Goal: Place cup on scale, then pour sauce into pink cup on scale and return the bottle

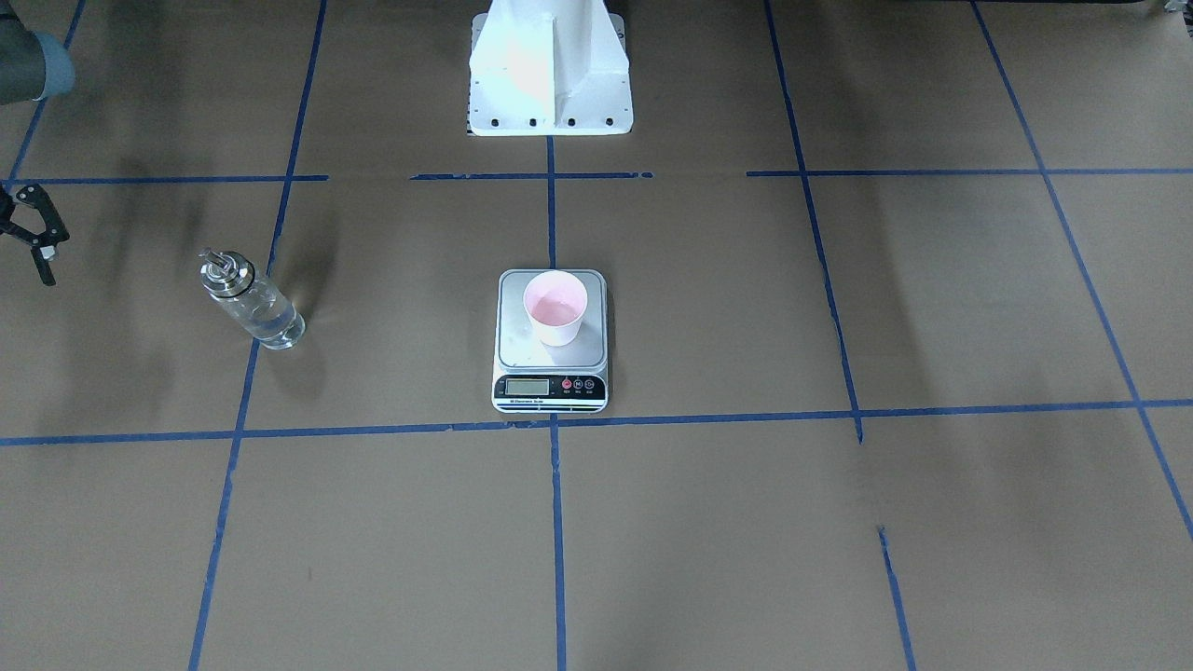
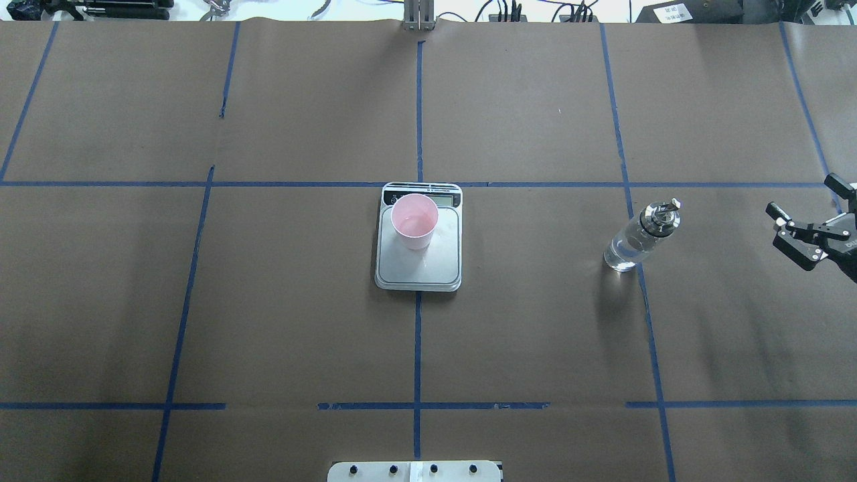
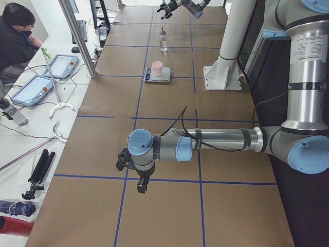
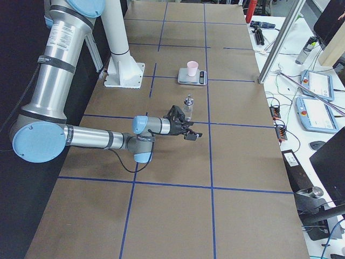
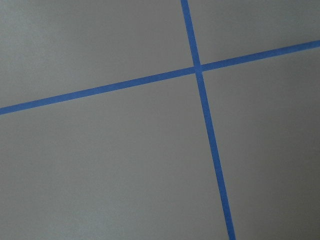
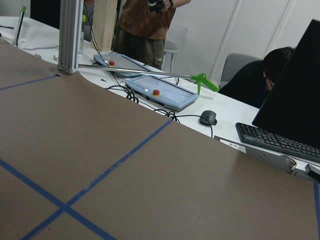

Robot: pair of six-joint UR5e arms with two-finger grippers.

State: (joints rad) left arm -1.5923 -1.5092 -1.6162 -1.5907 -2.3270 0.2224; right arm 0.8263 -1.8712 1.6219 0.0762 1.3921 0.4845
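The pink cup (image 2: 414,221) stands upright on the silver scale (image 2: 419,264) at the table's middle; both also show in the front view, the cup (image 1: 555,308) on the scale (image 1: 550,359). The clear glass bottle (image 2: 637,237) with its silver pourer cap stands upright on the table to the right, partly filled with clear liquid; it also shows in the front view (image 1: 250,301). My right gripper (image 2: 803,201) is open and empty, apart from the bottle, near the table's right edge. My left gripper (image 3: 136,174) shows only in the exterior left view, far from the scale; it is open.
The robot's white base (image 1: 550,70) stands on the near side of the scale. Blue tape lines (image 2: 418,114) grid the brown table. Teach pendants (image 3: 43,77), cables and seated operators are along the far side beyond the table edge.
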